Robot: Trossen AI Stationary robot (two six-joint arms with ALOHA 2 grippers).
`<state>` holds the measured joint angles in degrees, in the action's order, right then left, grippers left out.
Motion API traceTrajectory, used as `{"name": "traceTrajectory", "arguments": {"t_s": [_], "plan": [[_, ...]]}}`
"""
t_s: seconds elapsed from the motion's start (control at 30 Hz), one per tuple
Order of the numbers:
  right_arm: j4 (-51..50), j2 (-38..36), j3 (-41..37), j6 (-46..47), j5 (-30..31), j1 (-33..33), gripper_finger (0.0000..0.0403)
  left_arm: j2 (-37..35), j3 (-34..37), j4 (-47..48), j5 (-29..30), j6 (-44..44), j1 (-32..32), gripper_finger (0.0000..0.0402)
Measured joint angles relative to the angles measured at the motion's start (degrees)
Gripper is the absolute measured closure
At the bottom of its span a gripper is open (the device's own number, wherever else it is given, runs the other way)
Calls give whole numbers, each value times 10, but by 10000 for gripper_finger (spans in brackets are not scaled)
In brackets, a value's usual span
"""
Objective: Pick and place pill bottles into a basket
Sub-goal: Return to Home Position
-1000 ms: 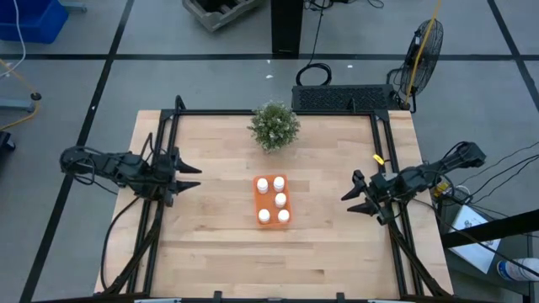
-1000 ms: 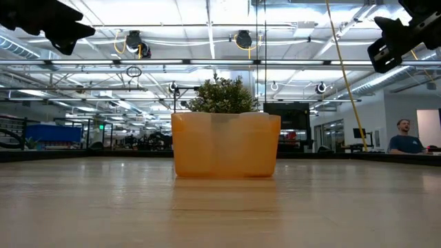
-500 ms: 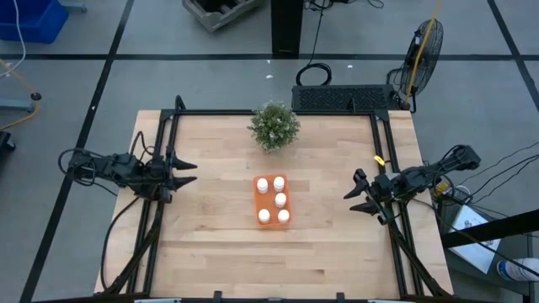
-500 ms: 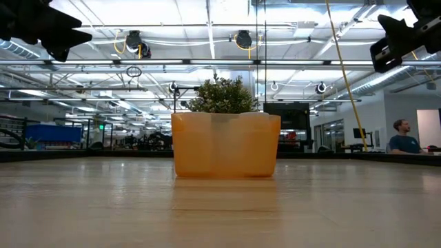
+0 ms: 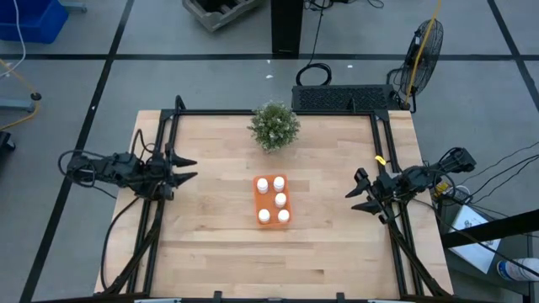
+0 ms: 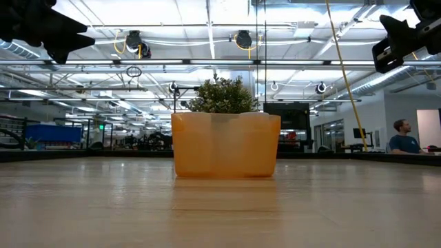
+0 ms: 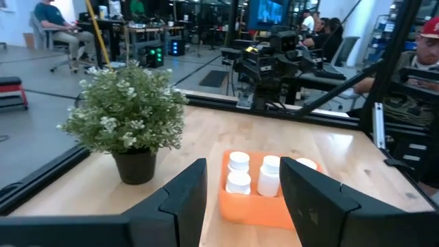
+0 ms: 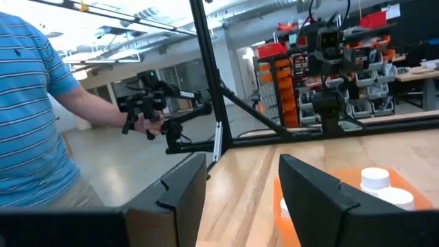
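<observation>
The orange tray (image 5: 270, 200) lies flat at the table's middle and holds several white pill bottles (image 5: 280, 199), all standing upright. In the left wrist view the tray (image 7: 250, 208) and the bottles (image 7: 269, 175) show ahead of my fingers. In the right wrist view the tray (image 8: 286, 221) and bottles (image 8: 376, 179) show too. My left gripper (image 5: 190, 168) is open and empty near the table's left side, raised above it. My right gripper (image 5: 354, 193) is open and empty near the right side, also raised. In the low view both hang high, left (image 6: 63, 36) and right (image 6: 394, 47).
A bushy green potted plant (image 5: 274, 125) stands on the table behind the tray, toward the far edge. A black frame rail (image 5: 171, 126) runs around the table. A person in a striped blue shirt (image 8: 31, 103) stands beyond the table in the right wrist view.
My left gripper has shifted slightly toward the far edge, staying open. My right gripper has drawn back slightly toward the right edge. The tray and bottles have stayed still.
</observation>
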<state>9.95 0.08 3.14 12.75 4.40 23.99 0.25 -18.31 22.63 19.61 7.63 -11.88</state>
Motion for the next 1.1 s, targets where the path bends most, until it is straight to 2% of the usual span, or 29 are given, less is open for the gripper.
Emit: {"name": "traceTrajectory", "arguments": {"t_s": [0.27,0.4,0.6,0.77,1.1], "plan": [[3,0,-1,-1,1,0,230,0,0,-5,11,4,40,215],[30,0,-1,-32,2,0,230,0,0,-5,10,7,60,215],[58,0,-1,-57,1,0,226,0,0,-5,-21,7,75,215],[61,0,-1,-57,0,0,229,0,-1,-3,-46,5,82,215],[64,0,-2,-10,1,0,226,0,-1,0,-40,17,82,215]]}}
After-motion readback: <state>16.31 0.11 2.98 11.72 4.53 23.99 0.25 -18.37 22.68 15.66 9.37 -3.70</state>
